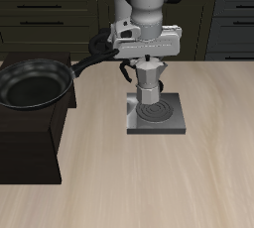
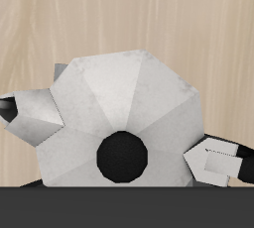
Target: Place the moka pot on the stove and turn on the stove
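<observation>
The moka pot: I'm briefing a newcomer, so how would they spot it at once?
Find the grey stove on the wooden table. Directly above its coil burner, under the gripper, is the moka pot: silver, faceted, narrow-waisted, unlike the black frying pan.

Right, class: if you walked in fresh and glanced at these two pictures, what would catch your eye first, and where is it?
First, the small silver faceted moka pot held in the white robot gripper, right above the flat grey square stove with its round spiral burner; whether it touches the coil cannot be told. Next, the black frying pan sitting on the large black cabinet block beside it. The wrist view is filled by the pot's lid and black knob.
</observation>
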### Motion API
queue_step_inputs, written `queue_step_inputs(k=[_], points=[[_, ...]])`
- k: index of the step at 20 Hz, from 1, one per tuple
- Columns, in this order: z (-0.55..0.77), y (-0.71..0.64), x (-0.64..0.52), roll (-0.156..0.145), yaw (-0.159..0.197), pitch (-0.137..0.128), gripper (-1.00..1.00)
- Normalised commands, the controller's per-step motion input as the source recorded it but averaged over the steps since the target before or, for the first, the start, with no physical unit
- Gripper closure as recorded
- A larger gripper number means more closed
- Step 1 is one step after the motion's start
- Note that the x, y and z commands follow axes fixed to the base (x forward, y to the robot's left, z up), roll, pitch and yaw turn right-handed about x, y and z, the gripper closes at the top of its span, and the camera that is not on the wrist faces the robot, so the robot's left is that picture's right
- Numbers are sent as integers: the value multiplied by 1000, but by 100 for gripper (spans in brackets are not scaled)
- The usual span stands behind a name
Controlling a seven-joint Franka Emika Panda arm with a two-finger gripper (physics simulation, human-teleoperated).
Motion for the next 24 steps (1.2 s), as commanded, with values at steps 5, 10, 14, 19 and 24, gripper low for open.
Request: queue_step_inputs(k=[5,10,14,19,24], points=[[-73,219,-35,43,8,6,100],[-18,172,78,19,0,-2,100],[-70,88,62,9,12,9,100],[-97,-1,115,-5,-9,22,100],[-82,-3,67,-11,-1,13,100]])
